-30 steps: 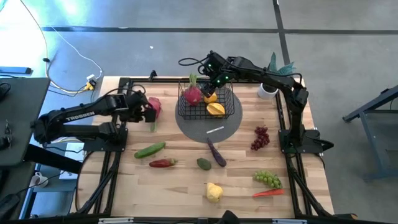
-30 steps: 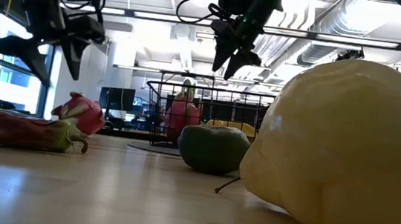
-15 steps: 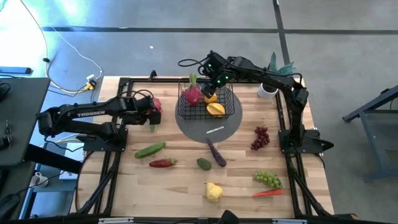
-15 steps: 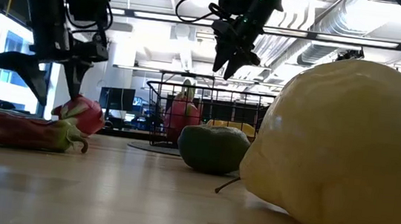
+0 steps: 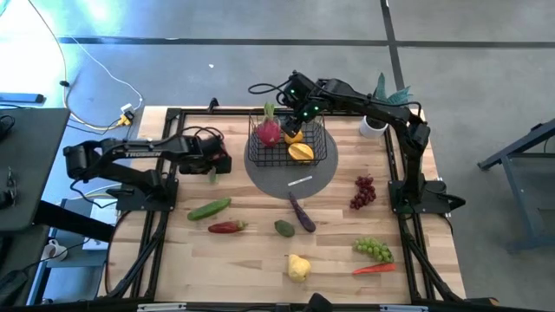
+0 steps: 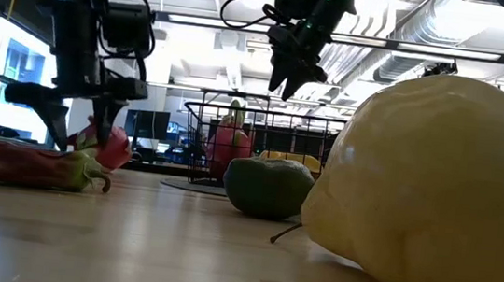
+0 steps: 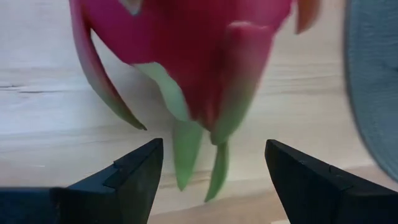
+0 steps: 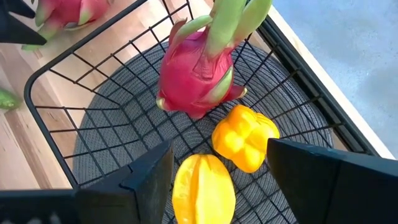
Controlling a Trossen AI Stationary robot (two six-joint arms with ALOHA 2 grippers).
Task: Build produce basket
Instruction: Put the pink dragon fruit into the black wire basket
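Two arms show from above. The left gripper sits low over a dragon fruit on the table's left side, just left of the grey mat. The right gripper hangs over the basket, which stands on the mat at the far middle and holds a second dragon fruit, a yellow pepper and a starfruit. Near the mat lie a cucumber, chilli, eggplant, red grapes, green grapes and a carrot.

From table height, the left gripper stands down around the loose dragon fruit, fingers apart on either side; the right gripper hovers above the basket, holding nothing.

Past the left wrist, both fingers are spread wide, with the dragon fruit between and beyond them, not yet clamped.

Past the right wrist, the fingers stand partly open and empty above the basket, over the dragon fruit, pepper and starfruit.
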